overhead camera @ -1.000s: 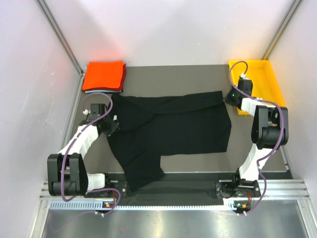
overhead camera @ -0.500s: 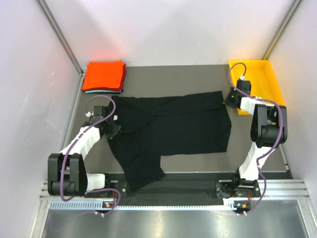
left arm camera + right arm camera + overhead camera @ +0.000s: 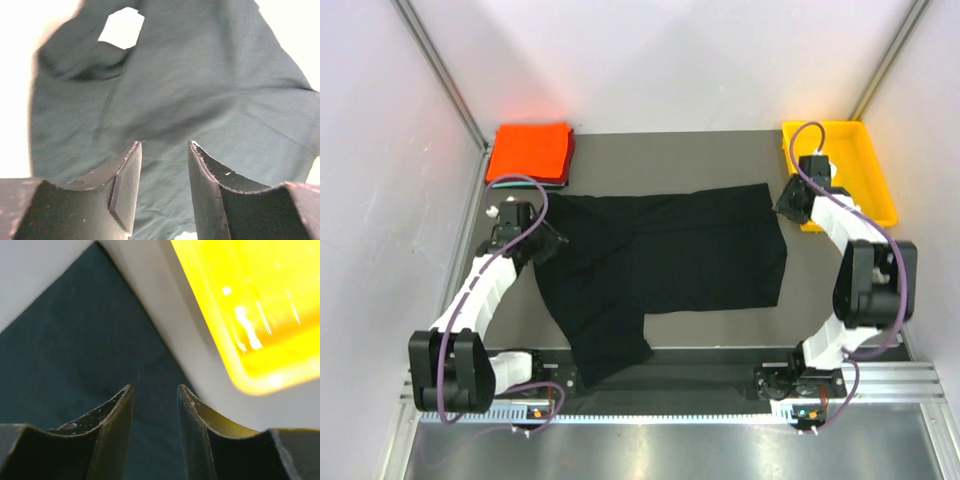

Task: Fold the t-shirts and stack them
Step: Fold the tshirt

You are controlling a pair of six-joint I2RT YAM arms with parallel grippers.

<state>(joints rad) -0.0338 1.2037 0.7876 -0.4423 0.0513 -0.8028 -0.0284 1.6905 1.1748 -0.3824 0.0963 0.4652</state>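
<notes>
Grey table [image 3: 670, 150] carries the black t-shirt [image 3: 670, 255], with left gripper [image 3: 165, 145] and right gripper [image 3: 155, 386] above it, part-open, gripping nothing.

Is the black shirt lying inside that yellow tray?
No, the black t-shirt lies spread on the grey table, beside the yellow tray, not in it.
</notes>
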